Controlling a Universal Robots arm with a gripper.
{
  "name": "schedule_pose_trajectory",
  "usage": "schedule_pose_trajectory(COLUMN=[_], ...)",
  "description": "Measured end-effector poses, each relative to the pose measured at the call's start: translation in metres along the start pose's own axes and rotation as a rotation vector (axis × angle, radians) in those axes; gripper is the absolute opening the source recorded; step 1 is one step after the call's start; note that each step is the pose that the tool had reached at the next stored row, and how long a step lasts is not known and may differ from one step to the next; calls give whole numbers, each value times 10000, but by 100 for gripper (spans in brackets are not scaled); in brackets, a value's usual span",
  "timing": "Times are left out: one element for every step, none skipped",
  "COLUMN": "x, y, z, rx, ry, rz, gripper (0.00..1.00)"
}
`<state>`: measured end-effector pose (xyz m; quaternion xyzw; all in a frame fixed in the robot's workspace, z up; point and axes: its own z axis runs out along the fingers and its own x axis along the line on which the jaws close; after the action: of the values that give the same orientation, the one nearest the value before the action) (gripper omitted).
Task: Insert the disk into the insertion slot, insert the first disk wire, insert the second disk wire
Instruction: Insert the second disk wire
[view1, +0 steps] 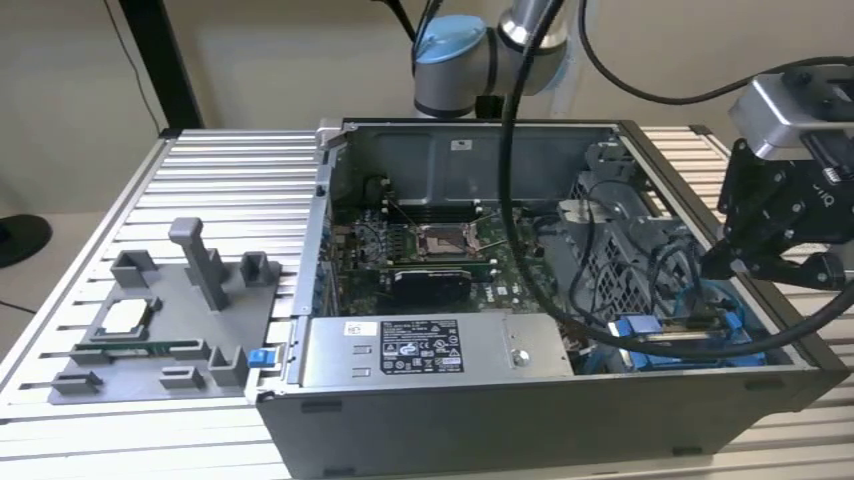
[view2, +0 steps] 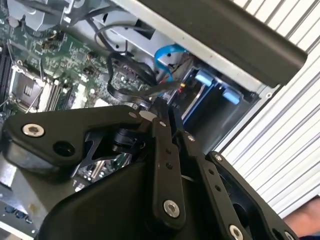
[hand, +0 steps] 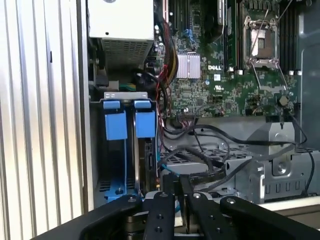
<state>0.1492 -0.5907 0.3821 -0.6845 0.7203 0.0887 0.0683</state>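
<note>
At the exterior view's left, a grey parts fixture is set on the slatted table, well apart from the work. In the middle of that frame the open computer case is laid out. The grey labelled power-supply box sits along its near wall and the motherboard behind it.

Towards the lower right of the case the disk is found in its blue frame, already seated in the drive bay. In the first wrist view the disk is seen upright, just beside a second blue-tabbed carrier.

At the far right the gripper is held above the case's right edge, over that bay. In both wrist views the claw is seen drawn together, and nothing can be clearly made out between its tips. In the second wrist view, black cables and a blue flat cable are seen near the tips.

The slot step is judged done and a wire step in hand, though which wire cannot be told. A connector would need to be squared to the disk's port, within a bay crowded by loose cables.
</note>
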Motion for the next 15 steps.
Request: schedule_pose_trajectory(x=[2,4,9,16,29,43,58,74,89,104,119,133,144,151,155], y=[45,91,134,159,171,180,186,192,198,204,210,218,231,253,282], z=[-1,-1,0,1,0,-3,-5,-7,-10,-14,-15,-18,-20,-19,-17], rx=[0,5,41,100,152,210,261,313,362,409,458,513,578,687,817], ry=[0,0,-3,-4,-7,-8,-11,-14,-15,-15,-18,-17,-16,-13,-9], rz=[-1,-1,-9,-22,-35,-49,-62,-75,-87,-99,-111,-125,-139,-165,-194], gripper=[0,0,0,0,0,0,0,0,0,0,0,0,0,0,0])
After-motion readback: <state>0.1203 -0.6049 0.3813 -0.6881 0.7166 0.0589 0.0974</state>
